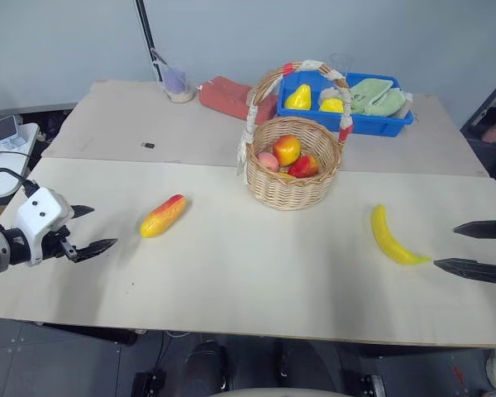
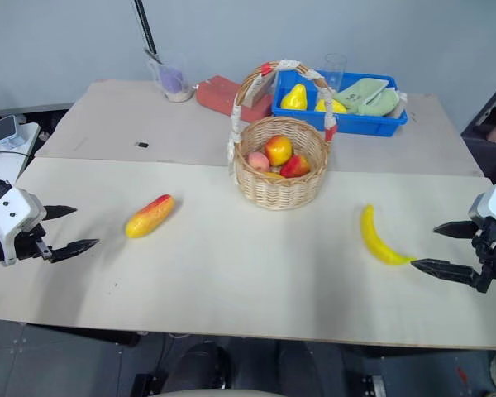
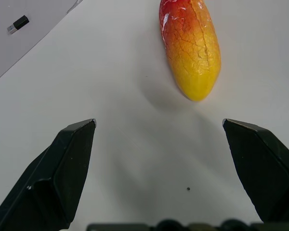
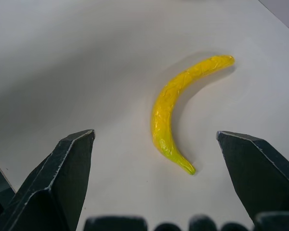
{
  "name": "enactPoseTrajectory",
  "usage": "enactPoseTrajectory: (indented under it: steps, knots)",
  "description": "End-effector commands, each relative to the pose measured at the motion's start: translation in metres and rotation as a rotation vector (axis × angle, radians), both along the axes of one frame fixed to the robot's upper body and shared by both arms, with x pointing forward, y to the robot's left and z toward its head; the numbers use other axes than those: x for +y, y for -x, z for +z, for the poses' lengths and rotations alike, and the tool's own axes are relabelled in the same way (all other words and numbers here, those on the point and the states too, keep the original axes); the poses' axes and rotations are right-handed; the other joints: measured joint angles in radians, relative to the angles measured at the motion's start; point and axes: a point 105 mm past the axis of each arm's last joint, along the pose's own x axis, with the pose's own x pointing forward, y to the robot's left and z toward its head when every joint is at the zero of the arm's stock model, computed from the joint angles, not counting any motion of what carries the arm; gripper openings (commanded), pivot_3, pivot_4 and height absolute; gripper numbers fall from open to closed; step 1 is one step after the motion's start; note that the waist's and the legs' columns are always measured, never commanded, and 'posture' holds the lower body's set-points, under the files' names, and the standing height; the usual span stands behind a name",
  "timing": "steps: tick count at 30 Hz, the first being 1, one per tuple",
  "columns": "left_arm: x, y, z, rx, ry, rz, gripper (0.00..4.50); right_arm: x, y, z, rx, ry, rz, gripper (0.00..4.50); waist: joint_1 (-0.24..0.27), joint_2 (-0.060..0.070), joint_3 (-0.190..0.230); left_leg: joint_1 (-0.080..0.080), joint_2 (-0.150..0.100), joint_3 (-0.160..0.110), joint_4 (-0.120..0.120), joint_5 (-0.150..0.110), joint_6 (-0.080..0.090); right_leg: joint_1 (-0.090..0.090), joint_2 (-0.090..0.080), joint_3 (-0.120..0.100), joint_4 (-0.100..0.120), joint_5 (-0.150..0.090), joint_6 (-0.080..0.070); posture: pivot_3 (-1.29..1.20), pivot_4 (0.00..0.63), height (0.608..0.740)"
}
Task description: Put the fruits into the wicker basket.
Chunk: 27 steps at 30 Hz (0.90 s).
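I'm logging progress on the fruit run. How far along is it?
Done: nothing yet; the wicker basket holds other fruit, but neither target. In hand: nothing. Left gripper faces the yellow-orange fruit and right gripper faces the banana, both with jaws open and clear of them. Left: grasping both fruits off the table and placing them in the basket.

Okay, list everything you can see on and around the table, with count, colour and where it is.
banana: one, yellow, table's right side.
elongated fruit: one, yellow-orange with a red end, table's left side.
wicker basket: one, tan, table centre, holding several red, orange and pink fruits.
blue bin: one, behind the basket, holding a yellow pear, a lemon and green cloth.
red cloth: one, far side, left of the bin.
clear cup: one, purple inside, far side.
small black item: one, far left board.
left tool: black fingers, open, short of the elongated fruit.
right tool: black fingers, open, beside the banana's tip.
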Motion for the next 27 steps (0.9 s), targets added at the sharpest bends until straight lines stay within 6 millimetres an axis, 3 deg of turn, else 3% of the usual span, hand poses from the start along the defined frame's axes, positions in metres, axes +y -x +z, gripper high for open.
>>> enactPoseTrajectory:
  steps: [1, 27]
  knots:
    - [0.0013, 0.0009, 0.0125, -0.029, -0.012, -0.009, 4.50, -0.0002, -0.0024, 0.0146, -0.054, 0.031, 0.013, 4.48, 0.000, 0.000, 0.000, 0.000, 0.000, 0.000, 0.000, 0.000, 0.000, 0.000, 0.000, 0.000, 0.000, 0.000, 0.000, 0.00, 0.150, 0.659]
    - [-0.0001, -0.0045, 0.0171, -0.021, 0.080, -0.014, 4.50, 0.0015, -0.0022, 0.0138, -0.060, 0.032, 0.015, 4.48, 0.000, 0.000, 0.000, 0.000, 0.000, 0.000, 0.000, 0.000, 0.000, 0.000, 0.000, 0.000, 0.000, 0.000, 0.000, 0.00, 0.150, 0.659]
